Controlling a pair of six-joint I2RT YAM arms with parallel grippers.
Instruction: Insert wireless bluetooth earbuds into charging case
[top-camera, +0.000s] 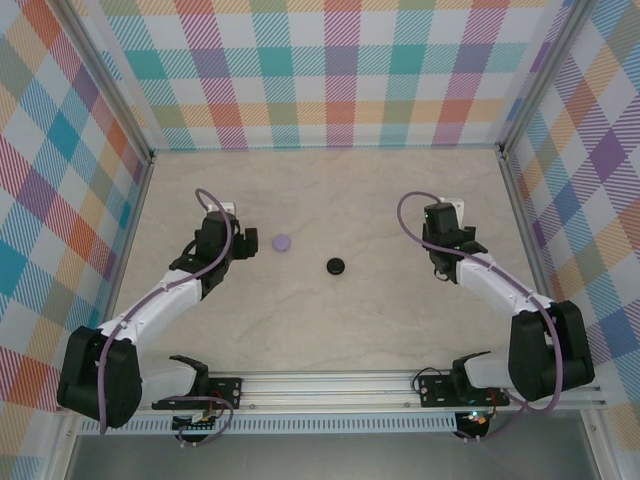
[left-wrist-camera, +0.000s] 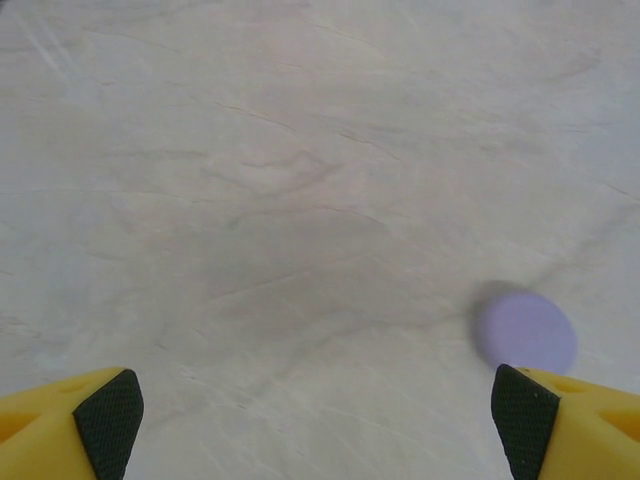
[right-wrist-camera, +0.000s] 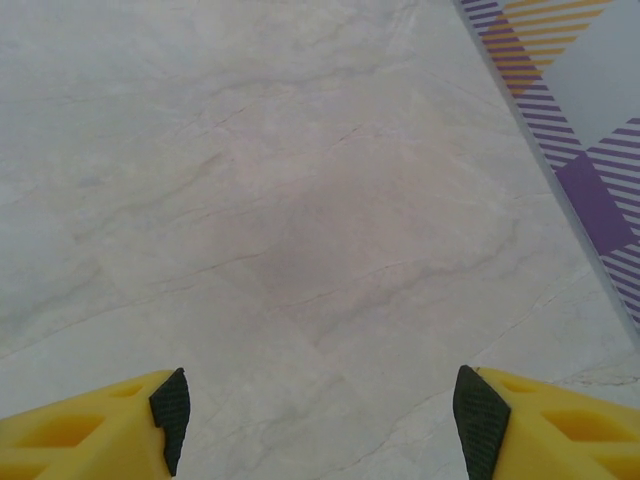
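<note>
Discs come first: a small round pale-lilac plastic disc (top-camera: 282, 241) and a small round black plastic disc (top-camera: 336, 266) lie flat on the beige marble-patterned worktop (top-camera: 330, 330). They are well apart from each other, the lilac one farther from the arm bases and more to the left. We take these 2 for closed charging cases, judging by their shape and the task. Both sit toward the middle, where either arm could reach them.

The left hand (left-wrist-camera: 316, 412) hovers well above the worktop, just beside the lilac disc. Its yellow fingers with black pads (left-wrist-camera: 108, 412) are spread wide, with nothing between them. In its wrist view the disc lies just ahead of the pad at the right of that view, outside the gap. From above, a strip of bare worktop separates hand and disc.

The right hand (right-wrist-camera: 325, 415) hangs over bare worktop near the plaid side wall (right-wrist-camera: 590, 190), well apart from the black disc. Its fingers are likewise spread and empty.

Where the earbuds are we cannot tell. Our guess is that they sit inside the closed discs, which would fit 2 empty, spread hands. So we cannot say which way an earbud points or how its long axis runs. The discs, being round, have no long axis, and their flat faces point up.
</note>
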